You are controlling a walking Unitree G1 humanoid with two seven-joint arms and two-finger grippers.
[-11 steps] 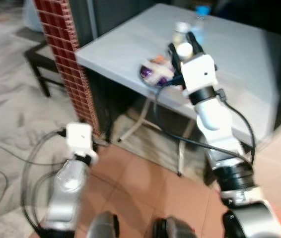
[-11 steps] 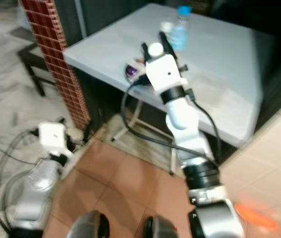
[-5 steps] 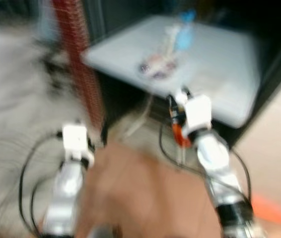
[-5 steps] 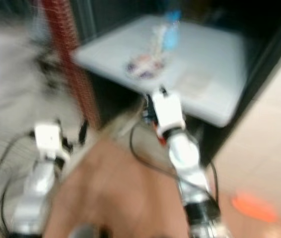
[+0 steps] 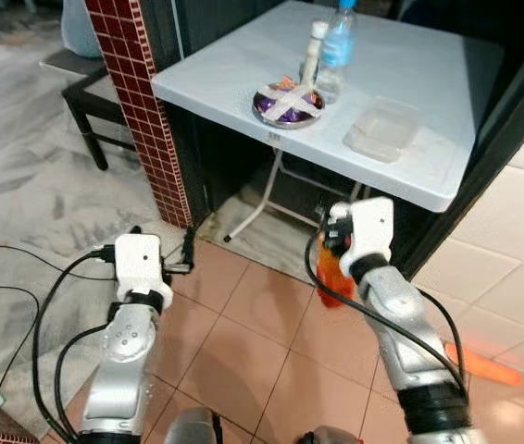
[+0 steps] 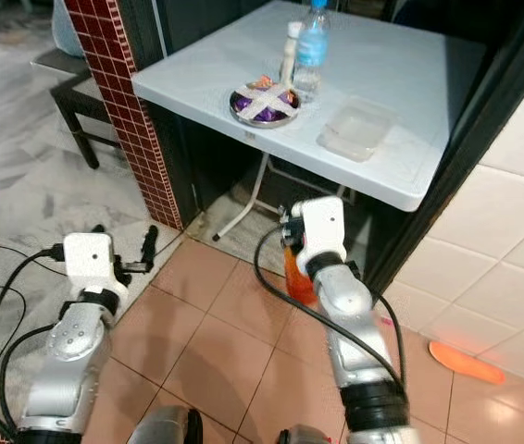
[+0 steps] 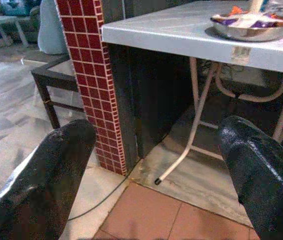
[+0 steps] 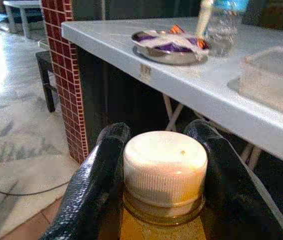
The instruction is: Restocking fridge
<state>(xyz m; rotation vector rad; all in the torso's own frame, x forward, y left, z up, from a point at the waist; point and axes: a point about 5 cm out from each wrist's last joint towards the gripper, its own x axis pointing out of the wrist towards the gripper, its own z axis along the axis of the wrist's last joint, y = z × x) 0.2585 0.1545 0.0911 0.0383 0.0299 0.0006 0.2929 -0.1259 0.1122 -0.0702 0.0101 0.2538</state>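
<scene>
On the robot's left, the left gripper (image 7: 156, 165) hangs at about table height with its two black fingers spread wide and nothing between them. On the right, the right gripper (image 8: 159, 165) is clamped on the neck of an upright orange bottle (image 5: 334, 273) with a white cap (image 8: 164, 162), held in front of the edge of the white table (image 5: 243, 69). Still on that table stand a metal dish (image 5: 287, 102), a water bottle (image 5: 336, 46) and a clear box (image 5: 382, 129); no writing can be read.

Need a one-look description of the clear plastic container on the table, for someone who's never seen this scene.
Find the white folding table beside the red-tiled pillar. Near its front edge, toward the robot's right, sits the clear plastic container. Unlike the round metal dish and water bottle nearby, it is low, rectangular and see-through.
</scene>
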